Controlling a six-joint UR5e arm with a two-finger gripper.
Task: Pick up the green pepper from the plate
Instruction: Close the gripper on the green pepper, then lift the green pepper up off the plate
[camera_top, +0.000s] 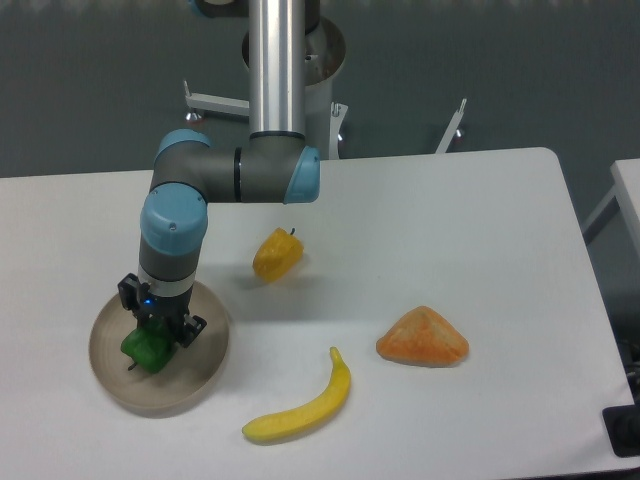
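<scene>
The green pepper lies on the round beige-grey plate at the table's front left. My gripper reaches straight down onto the pepper, its fingers either side of the pepper's top. The gripper body hides the fingertips, so I cannot tell whether they press on the pepper. The pepper rests on the plate.
A yellow-orange pepper lies behind and right of the plate. A banana lies near the front edge. An orange wedge-shaped piece sits to the right. The arm's base column stands at the back.
</scene>
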